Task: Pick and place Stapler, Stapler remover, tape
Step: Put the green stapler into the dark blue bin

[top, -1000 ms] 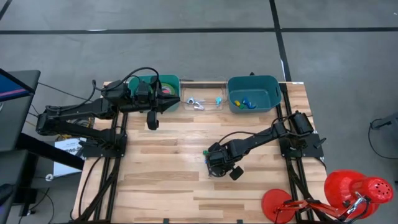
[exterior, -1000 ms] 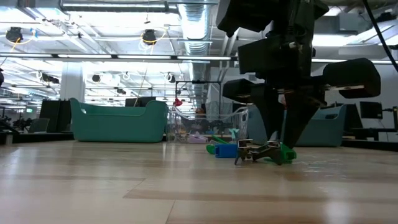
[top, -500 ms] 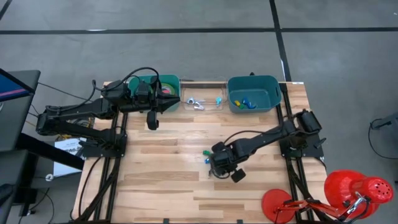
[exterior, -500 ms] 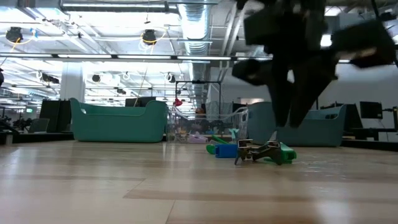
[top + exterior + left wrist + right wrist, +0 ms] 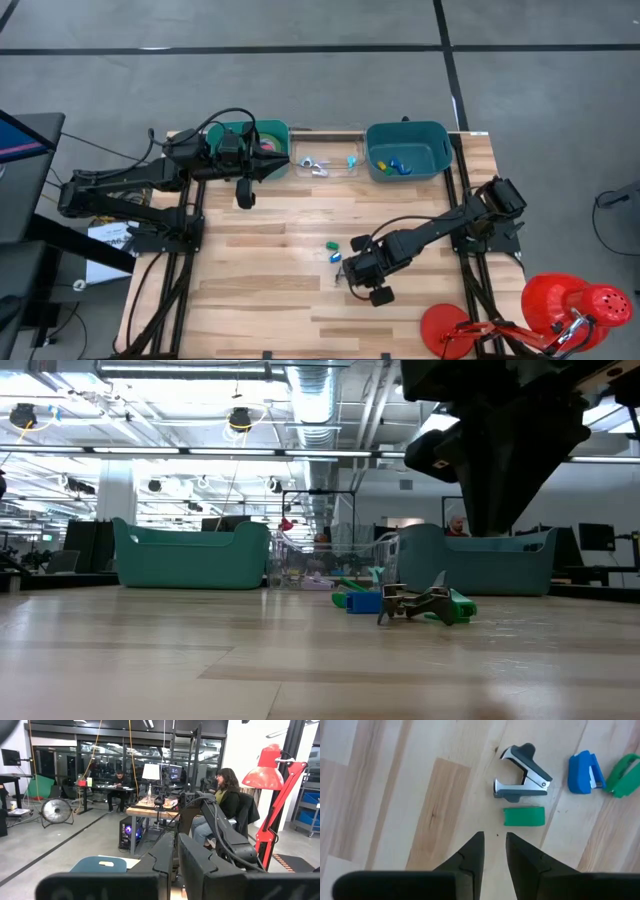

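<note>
— Handling of the grey-and-chrome claw staple remover (image 5: pixel 522 772) on the pale wooden tabletop (image 5: pixel 395 795)?

— Probably light, stiff, slick on its metal; best pinched across the grey side grips.

— Position against the right gripper (image 5: pixel 493 851)?

— Apart, ahead of narrowly parted, empty fingers (image 5: pixel 470 851), small green block (image 5: pixel 523 816) between.

— Left gripper (image 5: pixel 175 851)?

— Closed, empty, over the left teal bin (image 5: pixel 262 133).
</note>
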Controlling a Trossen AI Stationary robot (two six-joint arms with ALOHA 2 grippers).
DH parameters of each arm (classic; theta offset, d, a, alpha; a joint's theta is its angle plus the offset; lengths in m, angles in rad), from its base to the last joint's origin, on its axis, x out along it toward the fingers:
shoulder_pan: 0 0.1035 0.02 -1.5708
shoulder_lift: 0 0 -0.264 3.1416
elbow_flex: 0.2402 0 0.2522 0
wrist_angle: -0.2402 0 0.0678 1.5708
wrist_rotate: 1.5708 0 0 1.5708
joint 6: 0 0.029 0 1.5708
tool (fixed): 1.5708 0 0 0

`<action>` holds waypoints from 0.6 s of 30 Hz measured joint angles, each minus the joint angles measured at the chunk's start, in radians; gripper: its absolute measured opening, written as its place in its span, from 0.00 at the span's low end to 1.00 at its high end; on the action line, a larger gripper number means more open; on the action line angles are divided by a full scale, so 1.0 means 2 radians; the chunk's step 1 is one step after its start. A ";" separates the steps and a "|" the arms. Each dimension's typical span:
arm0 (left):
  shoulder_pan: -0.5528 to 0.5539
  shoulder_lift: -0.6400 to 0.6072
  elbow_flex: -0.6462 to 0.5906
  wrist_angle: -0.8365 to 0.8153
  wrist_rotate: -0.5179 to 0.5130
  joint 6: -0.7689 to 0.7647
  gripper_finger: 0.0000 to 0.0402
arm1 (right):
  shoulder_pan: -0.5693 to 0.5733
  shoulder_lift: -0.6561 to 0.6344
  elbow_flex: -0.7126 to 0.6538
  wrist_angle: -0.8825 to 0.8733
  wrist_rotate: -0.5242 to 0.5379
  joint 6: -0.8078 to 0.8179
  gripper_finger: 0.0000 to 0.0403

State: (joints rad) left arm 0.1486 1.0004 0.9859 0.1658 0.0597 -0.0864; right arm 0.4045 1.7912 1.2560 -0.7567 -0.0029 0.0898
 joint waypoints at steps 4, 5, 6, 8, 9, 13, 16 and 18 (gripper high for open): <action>0.000 0.000 0.000 0.000 0.000 0.000 0.05 | 0.004 0.000 0.000 0.005 0.000 0.002 0.21; 0.000 0.000 0.000 0.000 0.000 0.000 0.05 | 0.005 0.000 0.000 0.007 0.000 -0.004 0.23; 0.000 0.000 0.000 0.000 0.000 0.000 0.05 | 0.005 0.000 0.000 0.009 0.000 -0.011 0.26; 0.000 0.000 0.000 0.000 0.000 0.000 0.05 | 0.005 0.000 0.000 0.013 0.000 -0.022 0.33; 0.000 0.000 0.000 0.000 0.000 0.000 0.05 | 0.005 0.000 0.000 0.017 0.001 -0.027 0.37; 0.000 0.000 0.000 0.000 0.000 0.000 0.05 | 0.005 0.001 0.000 0.025 0.006 -0.040 0.54; 0.000 0.000 0.000 0.000 0.000 0.000 0.05 | 0.005 0.006 0.000 0.026 0.019 -0.046 0.65; 0.000 0.000 0.000 0.000 0.000 0.000 0.05 | 0.005 0.006 0.000 0.025 0.020 -0.049 0.70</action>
State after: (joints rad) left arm 0.1486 1.0004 0.9859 0.1661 0.0597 -0.0864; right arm 0.4141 1.8030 1.2556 -0.7058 0.0380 -0.0080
